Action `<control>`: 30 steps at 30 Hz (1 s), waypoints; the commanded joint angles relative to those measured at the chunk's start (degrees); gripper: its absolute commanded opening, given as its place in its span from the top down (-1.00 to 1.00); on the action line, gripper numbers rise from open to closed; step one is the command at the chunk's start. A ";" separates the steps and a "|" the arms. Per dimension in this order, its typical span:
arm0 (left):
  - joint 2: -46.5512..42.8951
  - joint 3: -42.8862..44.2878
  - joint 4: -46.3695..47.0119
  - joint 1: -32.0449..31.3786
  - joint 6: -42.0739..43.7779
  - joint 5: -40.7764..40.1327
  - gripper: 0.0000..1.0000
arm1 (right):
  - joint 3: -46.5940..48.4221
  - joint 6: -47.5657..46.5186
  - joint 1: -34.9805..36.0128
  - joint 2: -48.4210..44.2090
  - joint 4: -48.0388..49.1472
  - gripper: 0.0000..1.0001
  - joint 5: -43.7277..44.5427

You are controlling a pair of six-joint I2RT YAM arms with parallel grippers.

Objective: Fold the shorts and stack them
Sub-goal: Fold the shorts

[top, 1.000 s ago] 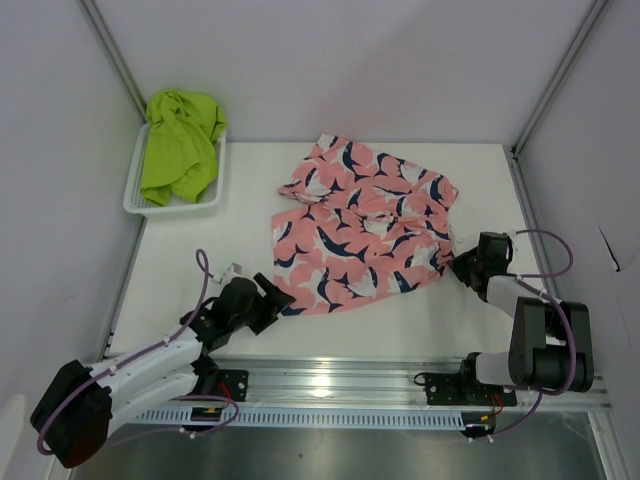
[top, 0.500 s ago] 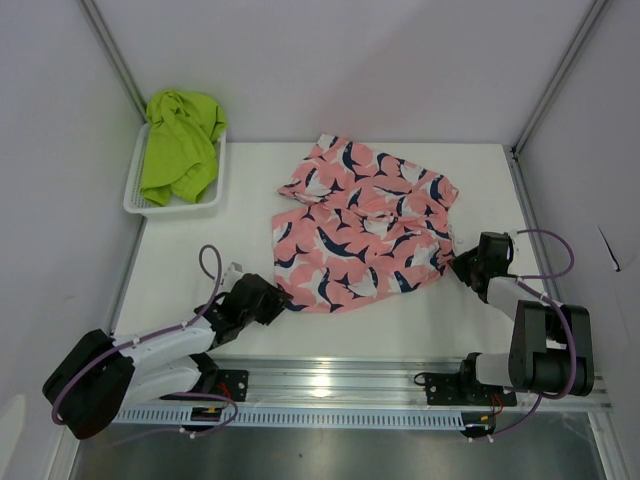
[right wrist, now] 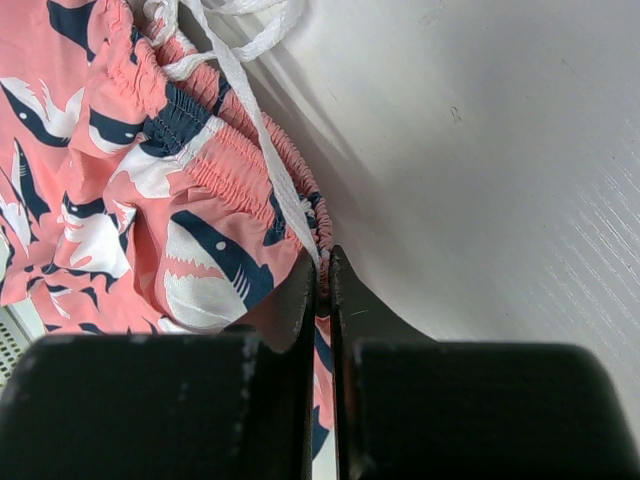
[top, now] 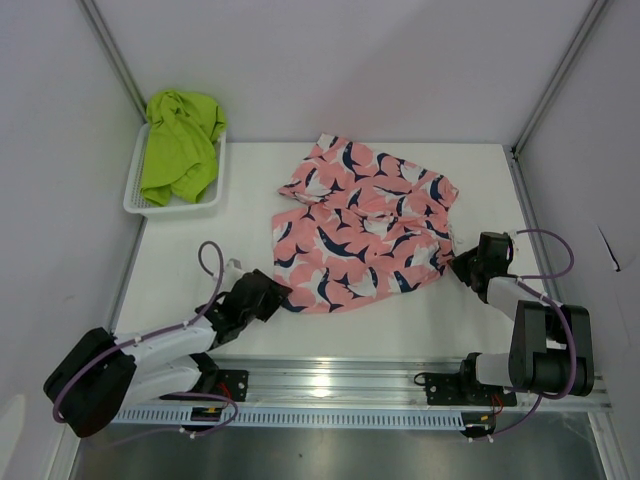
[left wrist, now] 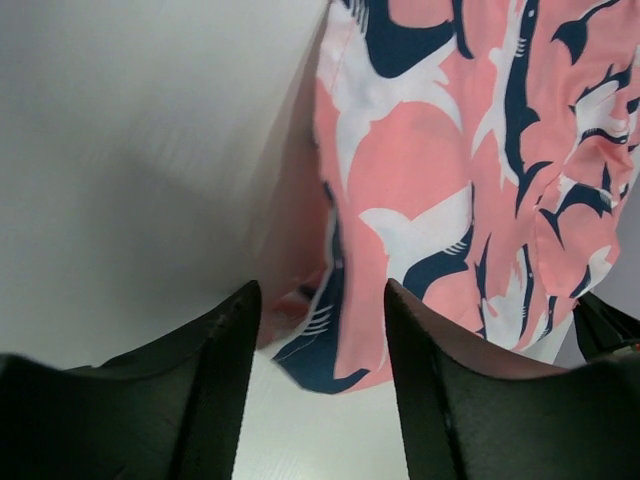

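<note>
The pink shorts [top: 365, 235] with navy and white fish print lie spread but wrinkled on the table [top: 200, 260]. The lime green shorts [top: 180, 145] lie crumpled in the basket [top: 135, 205] at far left.

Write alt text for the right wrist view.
The right gripper is shut on the elastic waistband edge of the pink shark-print shorts, which lie rumpled on the white table. A white drawstring trails along the waistband.
</note>
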 commanded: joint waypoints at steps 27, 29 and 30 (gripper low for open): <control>9.89 -6.92 19.98 2.90 17.19 14.43 -0.06 | -0.42 -0.63 0.22 1.60 3.98 1.00 -2.26; 8.66 -8.24 18.84 2.90 17.36 14.61 -0.05 | -0.33 -0.54 0.22 1.78 4.15 1.00 -2.44; 7.35 -8.42 18.48 2.90 17.36 14.61 -0.03 | -0.33 -0.54 0.22 1.95 4.24 1.00 -2.52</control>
